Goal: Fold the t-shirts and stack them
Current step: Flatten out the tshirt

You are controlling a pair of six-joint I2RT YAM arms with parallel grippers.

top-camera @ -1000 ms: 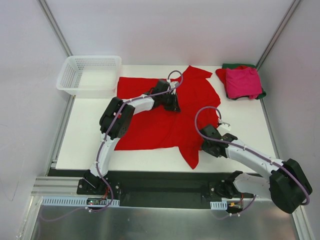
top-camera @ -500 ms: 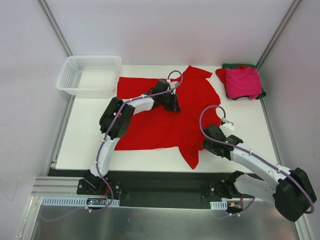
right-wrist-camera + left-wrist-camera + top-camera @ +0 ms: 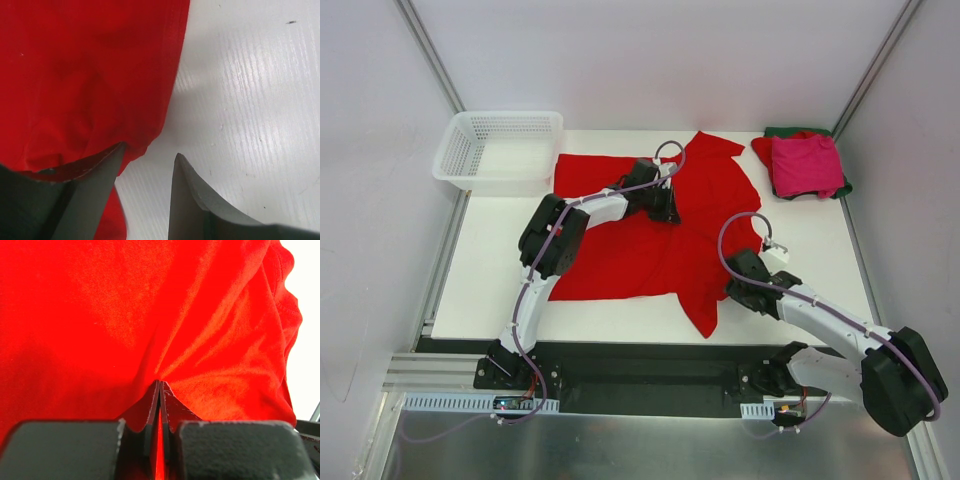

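Observation:
A bright red t-shirt [image 3: 650,240] lies spread out on the white table [image 3: 820,250], one sleeve pointing to the front. My left gripper [image 3: 668,208] rests on its upper middle, shut on a pinch of the red cloth [image 3: 210,340]; creases fan out from the closed tips of the left gripper [image 3: 160,385]. My right gripper [image 3: 740,272] is low at the shirt's right edge. In the right wrist view the right gripper [image 3: 150,151] is open: one finger [image 3: 95,175] touches the red hem [image 3: 165,115] and the other is over bare table. Folded t-shirts [image 3: 805,165] sit stacked at the back right, magenta-pink on top, dark green beneath.
A white mesh basket [image 3: 500,150] stands at the back left corner, beside the shirt's bottom hem. Grey walls close in the table on three sides. Bare white table shows to the right of the red shirt [image 3: 250,90].
The right arm has shifted slightly, its gripper edging back along the shirt's right edge and its elbow swinging. The left arm and the shirt have not moved.

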